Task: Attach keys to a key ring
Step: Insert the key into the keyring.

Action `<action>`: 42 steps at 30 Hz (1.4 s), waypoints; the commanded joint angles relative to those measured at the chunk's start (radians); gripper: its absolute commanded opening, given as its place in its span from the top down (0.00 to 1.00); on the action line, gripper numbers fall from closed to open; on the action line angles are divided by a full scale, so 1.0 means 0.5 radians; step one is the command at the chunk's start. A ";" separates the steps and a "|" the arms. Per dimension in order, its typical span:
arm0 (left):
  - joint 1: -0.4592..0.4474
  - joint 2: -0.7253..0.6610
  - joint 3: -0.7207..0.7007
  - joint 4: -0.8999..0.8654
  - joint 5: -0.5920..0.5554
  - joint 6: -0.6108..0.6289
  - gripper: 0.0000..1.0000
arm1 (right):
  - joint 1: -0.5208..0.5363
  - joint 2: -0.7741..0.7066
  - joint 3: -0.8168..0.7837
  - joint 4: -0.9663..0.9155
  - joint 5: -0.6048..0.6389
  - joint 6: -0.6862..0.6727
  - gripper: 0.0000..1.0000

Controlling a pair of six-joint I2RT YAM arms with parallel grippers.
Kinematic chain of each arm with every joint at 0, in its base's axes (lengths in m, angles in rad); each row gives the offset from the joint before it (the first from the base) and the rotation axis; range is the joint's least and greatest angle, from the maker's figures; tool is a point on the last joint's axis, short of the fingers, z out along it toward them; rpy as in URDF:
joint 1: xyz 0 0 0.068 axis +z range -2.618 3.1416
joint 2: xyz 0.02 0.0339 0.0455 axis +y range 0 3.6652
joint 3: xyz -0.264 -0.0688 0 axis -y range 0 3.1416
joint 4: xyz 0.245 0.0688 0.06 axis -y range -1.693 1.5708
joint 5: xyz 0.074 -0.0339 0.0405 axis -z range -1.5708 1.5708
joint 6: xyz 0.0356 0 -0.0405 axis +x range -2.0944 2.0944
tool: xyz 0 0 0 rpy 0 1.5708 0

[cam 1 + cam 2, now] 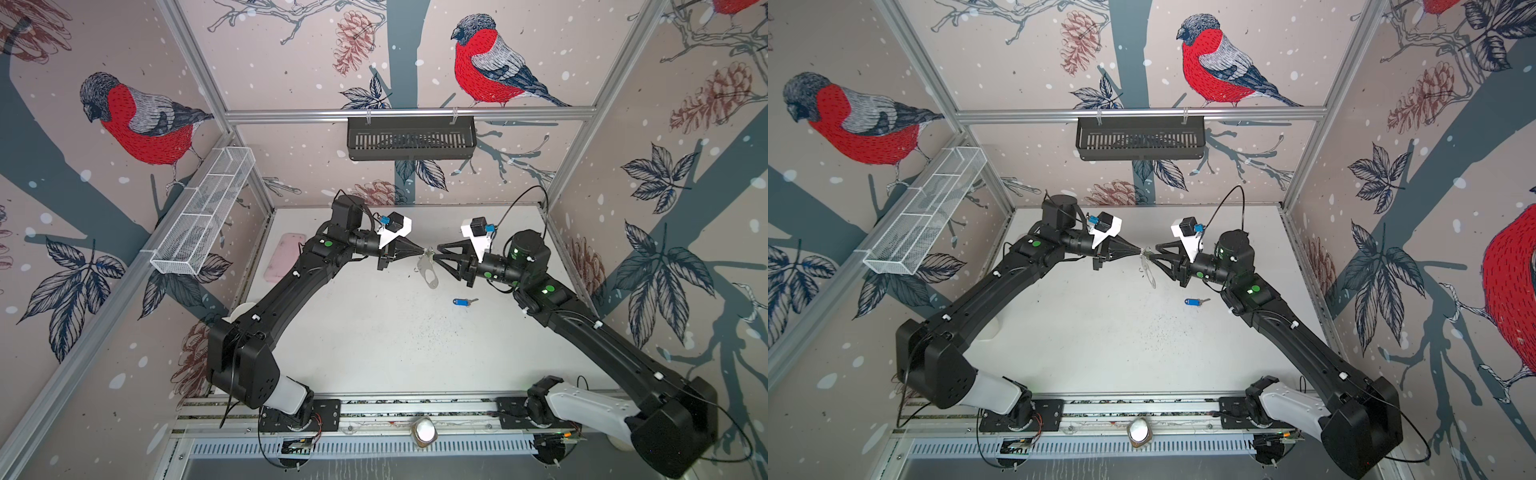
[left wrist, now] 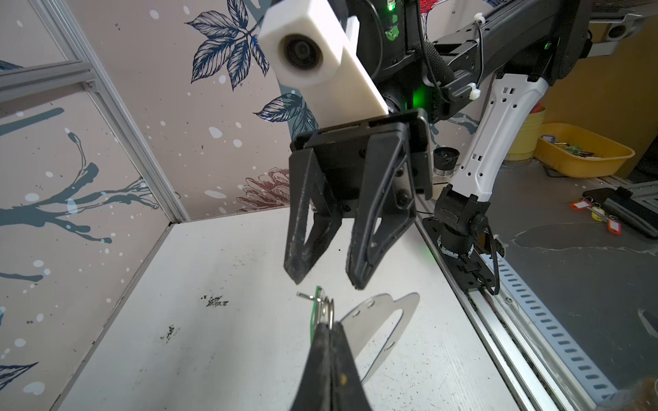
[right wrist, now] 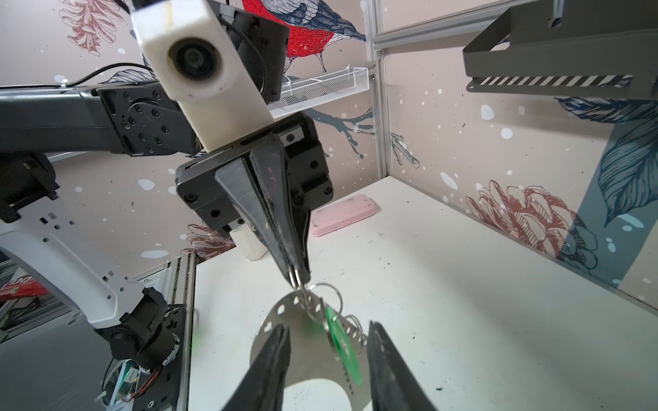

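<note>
The white tabletop (image 1: 374, 340) carries the scene, with both black arms reaching in to meet above its far half. A pink oblong case (image 1: 284, 257) lies flat near the far left corner, well apart from the work.

The left fingers (image 1: 417, 250) are pressed together, clamped on a small wire ring (image 3: 298, 283) that belongs to the key ring (image 3: 306, 341). The thin grey plate hangs from that ring. It is tilted and appears lifted off the tabletop, with a row of small holes along one edge.

The right fingers (image 1: 435, 258) face the left ones tip to tip and stand apart. In the right wrist view, one finger shows on each side of the plate. In the left wrist view, their tips stop just short of the clamped ring and touch nothing.

The key with the green-rimmed tag (image 3: 340, 338) hangs edge-on beside the plate, just by the clamped ring and between the spread right fingers. More wire rings cluster there, and which one carries this key I cannot tell.

The key with the blue tag (image 1: 462, 301) lies flat on the tabletop nearer the front, below the right fingers and apart from the plate.
</note>
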 commanded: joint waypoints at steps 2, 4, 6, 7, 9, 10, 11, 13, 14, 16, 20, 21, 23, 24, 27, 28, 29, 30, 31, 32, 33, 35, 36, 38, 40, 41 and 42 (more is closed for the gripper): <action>0.005 -0.008 -0.006 0.146 0.084 -0.084 1.00 | 0.033 0.020 0.002 0.008 0.017 -0.065 0.62; 0.005 -0.008 -0.014 0.168 0.099 -0.101 1.00 | 0.034 0.038 0.013 0.015 0.033 -0.063 0.63; 0.007 -0.005 -0.019 0.191 0.110 -0.122 1.00 | 0.038 0.058 0.031 0.019 0.038 -0.066 0.67; 0.005 -0.005 -0.021 0.197 0.115 -0.124 1.00 | 0.039 0.069 0.040 0.018 0.043 -0.068 0.70; 0.005 -0.008 -0.023 0.211 0.114 -0.136 1.00 | 0.041 0.076 0.052 0.015 0.055 -0.074 0.77; 0.005 -0.008 -0.027 0.221 0.115 -0.139 1.00 | 0.043 0.076 0.054 0.017 0.059 -0.078 0.80; 0.005 -0.011 -0.031 0.225 0.115 -0.145 1.00 | 0.041 0.076 0.057 0.020 0.058 -0.083 0.85; 0.008 -0.016 -0.049 0.271 0.107 -0.177 1.00 | 0.050 0.073 0.061 0.022 0.057 -0.091 0.92; 0.008 -0.020 -0.062 0.304 0.103 -0.200 1.00 | 0.053 0.074 0.064 0.021 0.057 -0.094 0.94; 0.013 -0.036 -0.105 0.413 0.108 -0.271 1.00 | 0.072 0.072 0.065 -0.001 0.056 -0.116 0.97; 0.031 -0.068 -0.216 0.713 0.144 -0.475 1.00 | 0.109 0.068 0.066 -0.059 0.081 -0.165 0.99; 0.038 -0.075 -0.250 0.814 0.153 -0.538 1.00 | 0.120 0.067 0.067 -0.069 0.091 -0.173 1.00; 0.054 -0.087 -0.299 0.990 0.165 -0.661 1.00 | 0.141 0.063 0.069 -0.088 0.105 -0.194 1.00; 0.067 -0.091 -0.327 1.091 0.175 -0.736 1.00 | 0.154 0.064 0.069 -0.098 0.124 -0.203 1.00; 0.098 -0.098 -0.403 1.371 0.180 -0.936 1.00 | 0.184 0.064 0.078 -0.131 0.169 -0.228 1.00; 0.104 -0.098 -0.425 1.454 0.182 -0.999 1.00 | 0.192 0.064 0.078 -0.138 0.182 -0.234 1.00; 0.109 -0.094 -0.438 1.519 0.188 -1.047 1.00 | 0.203 0.065 0.081 -0.146 0.195 -0.240 1.00; 0.114 -0.090 -0.453 1.577 0.190 -1.092 1.00 | 0.217 0.069 0.086 -0.156 0.216 -0.249 1.00; 0.112 -0.085 -0.456 1.618 0.198 -1.130 1.00 | 0.230 0.076 0.093 -0.170 0.235 -0.259 1.00; 0.112 -0.079 -0.455 1.643 0.200 -1.150 1.00 | 0.244 0.081 0.102 -0.184 0.252 -0.268 1.00; 0.112 -0.074 -0.458 1.666 0.200 -1.174 1.00 | 0.258 0.093 0.110 -0.192 0.270 -0.278 1.00; 0.113 -0.064 -0.458 1.709 0.201 -1.218 1.00 | 0.285 0.112 0.132 -0.212 0.307 -0.291 1.00; 0.112 -0.061 -0.458 1.716 0.202 -1.231 1.00 | 0.300 0.125 0.143 -0.217 0.332 -0.296 1.00; 0.112 -0.057 -0.458 1.714 0.199 -1.241 1.00 | 0.321 0.154 0.171 -0.228 0.373 -0.299 1.00; 0.112 -0.055 -0.457 1.705 0.197 -1.245 1.00 | 0.331 0.182 0.200 -0.231 0.415 -0.291 1.00; 0.112 -0.057 -0.461 1.702 0.200 -1.245 1.00 | 0.333 0.197 0.214 -0.231 0.428 -0.288 1.00; 0.112 -0.057 -0.464 1.696 0.197 -1.245 1.00 | 0.336 0.209 0.226 -0.234 0.451 -0.282 1.00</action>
